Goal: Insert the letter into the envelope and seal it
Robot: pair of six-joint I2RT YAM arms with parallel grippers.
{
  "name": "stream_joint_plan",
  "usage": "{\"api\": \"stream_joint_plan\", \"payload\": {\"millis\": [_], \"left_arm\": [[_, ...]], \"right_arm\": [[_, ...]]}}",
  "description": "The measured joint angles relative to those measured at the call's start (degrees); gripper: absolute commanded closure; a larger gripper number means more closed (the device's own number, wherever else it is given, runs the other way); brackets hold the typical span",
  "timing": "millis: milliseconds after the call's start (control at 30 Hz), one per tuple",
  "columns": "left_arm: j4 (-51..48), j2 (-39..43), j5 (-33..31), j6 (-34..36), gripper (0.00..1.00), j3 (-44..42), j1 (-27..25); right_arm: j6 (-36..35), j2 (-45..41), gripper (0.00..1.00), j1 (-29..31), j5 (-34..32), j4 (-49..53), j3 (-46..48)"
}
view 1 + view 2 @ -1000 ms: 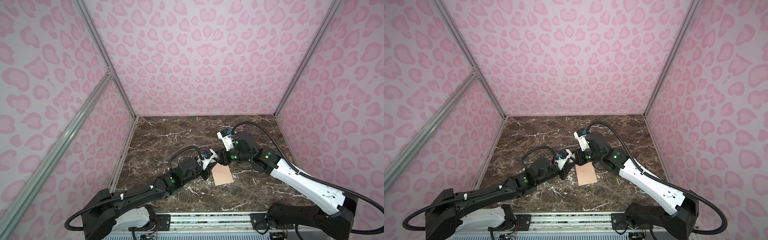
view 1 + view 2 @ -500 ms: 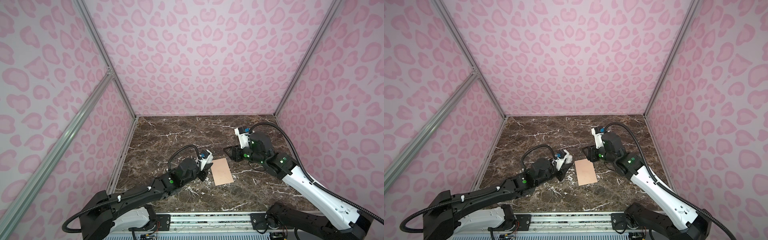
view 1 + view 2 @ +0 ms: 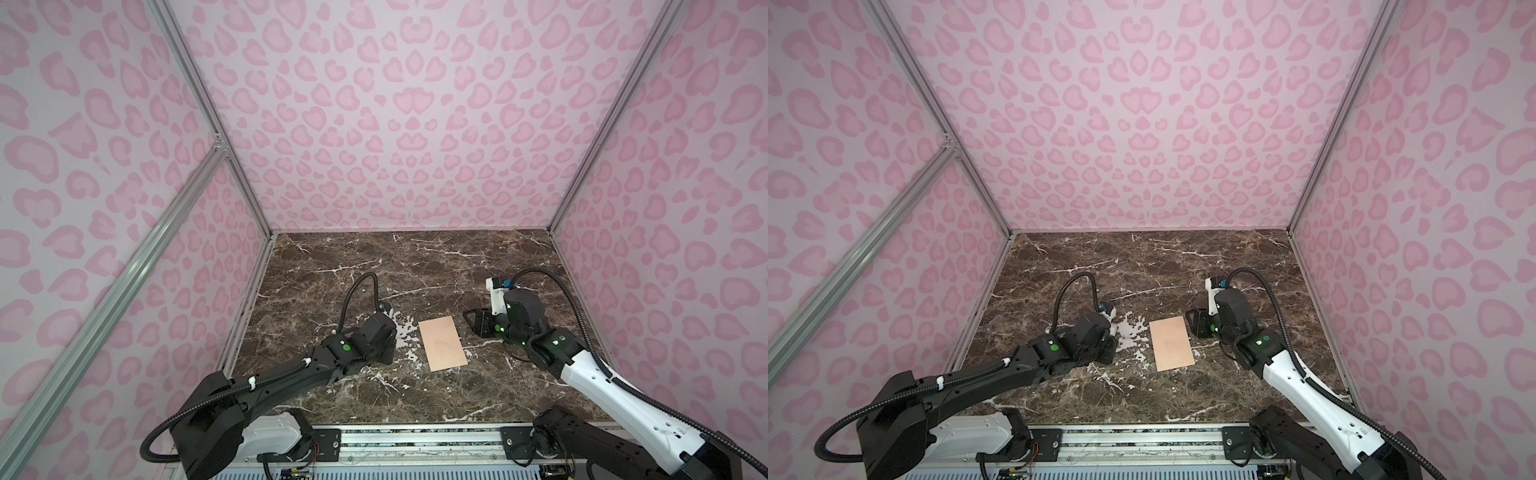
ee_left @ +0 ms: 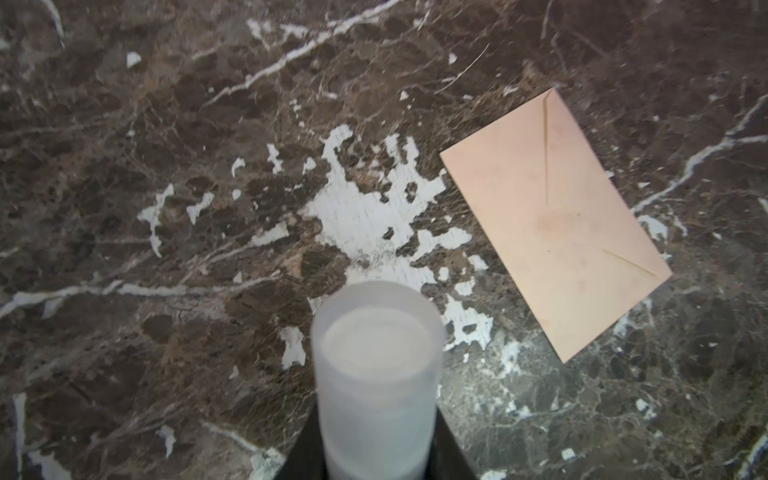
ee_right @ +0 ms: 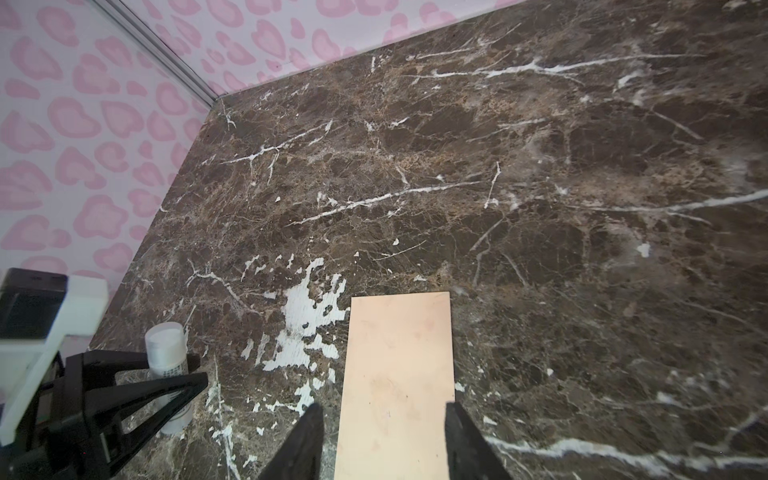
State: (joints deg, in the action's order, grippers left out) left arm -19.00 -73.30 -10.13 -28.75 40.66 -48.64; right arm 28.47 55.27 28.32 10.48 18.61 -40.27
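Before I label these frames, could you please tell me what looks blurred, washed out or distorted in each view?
Left wrist view: the glue stick sits close to the lens and is out of focus, the envelope sharper. Right wrist view: the envelope looks paler, washed out. Both top views: even light, the walls splayed by wide-angle perspective.

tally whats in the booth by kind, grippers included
peach envelope: 1
white glue stick: 1
grippers: 2, left gripper and right gripper
total: 4
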Motion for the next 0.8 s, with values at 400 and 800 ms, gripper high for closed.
{"api": "stream_joint_plan", "payload": {"millis": [400, 800], "left_arm": [[-5.25, -9.31, 5.09, -6.32, 0.86, 0.70, 4.04], [-3.56, -12.83, 5.60, -7.58, 0.73, 0.59, 5.20]], "right_arm": [[0.37, -1.90, 0.51, -0.96, -1.46, -0.68, 1.55], [0.39, -1.73, 0.51, -1.49, -1.44, -0.68, 2.01]]}}
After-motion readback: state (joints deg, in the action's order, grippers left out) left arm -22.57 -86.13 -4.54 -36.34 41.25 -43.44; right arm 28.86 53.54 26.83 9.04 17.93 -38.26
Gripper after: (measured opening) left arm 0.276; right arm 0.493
